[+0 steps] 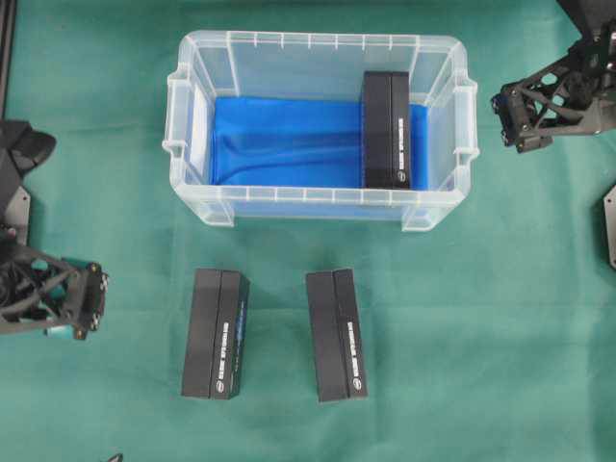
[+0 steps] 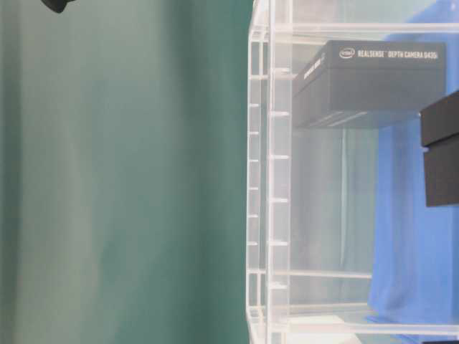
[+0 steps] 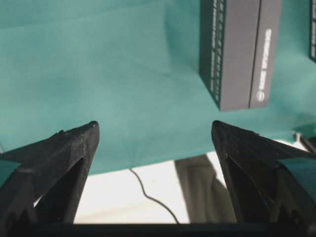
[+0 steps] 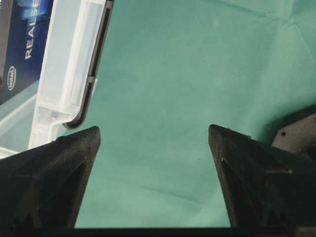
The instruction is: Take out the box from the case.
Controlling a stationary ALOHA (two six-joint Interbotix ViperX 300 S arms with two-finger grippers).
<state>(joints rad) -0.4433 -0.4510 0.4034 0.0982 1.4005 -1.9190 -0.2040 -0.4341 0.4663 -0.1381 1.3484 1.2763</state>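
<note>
The case (image 1: 197,135) is a clear plastic bin with a blue lining, standing at the back middle of the green cloth. One dark box (image 1: 386,130) stands on its edge inside, against the right wall. The table-level view shows this box (image 2: 373,79) through the ribbed wall of the case (image 2: 269,179). My right gripper (image 1: 510,123) hovers open just outside the case's right handle. In the right wrist view the right gripper (image 4: 153,133) holds nothing, with the case rim (image 4: 74,64) at upper left. My left gripper (image 1: 94,303) is open and empty at the left edge, far from the case.
Two more dark boxes (image 1: 216,334) (image 1: 336,335) lie on the cloth in front of the case. The left wrist view shows one of them (image 3: 239,49) ahead, and past the cloth's edge a pale floor with a thin cable (image 3: 148,192).
</note>
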